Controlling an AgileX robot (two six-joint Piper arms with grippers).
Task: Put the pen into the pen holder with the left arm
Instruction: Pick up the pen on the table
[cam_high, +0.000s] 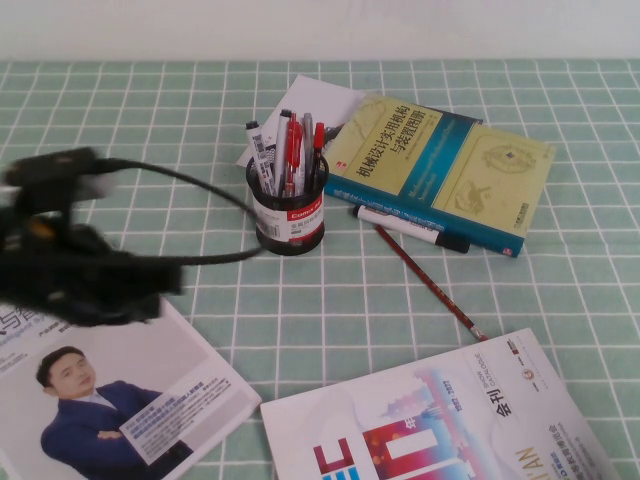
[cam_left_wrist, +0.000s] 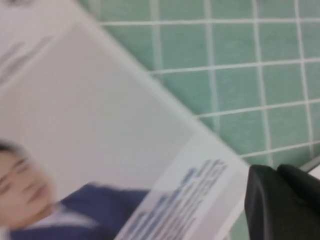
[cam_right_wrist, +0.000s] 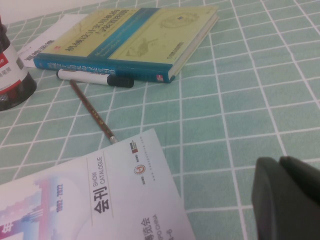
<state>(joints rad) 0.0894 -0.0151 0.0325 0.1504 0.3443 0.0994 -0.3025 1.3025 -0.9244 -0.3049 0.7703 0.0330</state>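
So the approach hasn't really begun: left hand (cam_high: 110, 290), grip state unclear, hovers over a magazine, well apart from the thin dark red pen (cam_high: 430, 283) lying beyond the black mesh pen holder (cam_high: 287, 215). Next: reach across. Right hand (cam_right_wrist: 287, 197) isn't visible from above; can't tell.

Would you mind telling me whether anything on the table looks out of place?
The pen lies loose beside the white marker, while other pens stand in the pen holder. The left gripper hovers over a magazine; the right gripper is parked.
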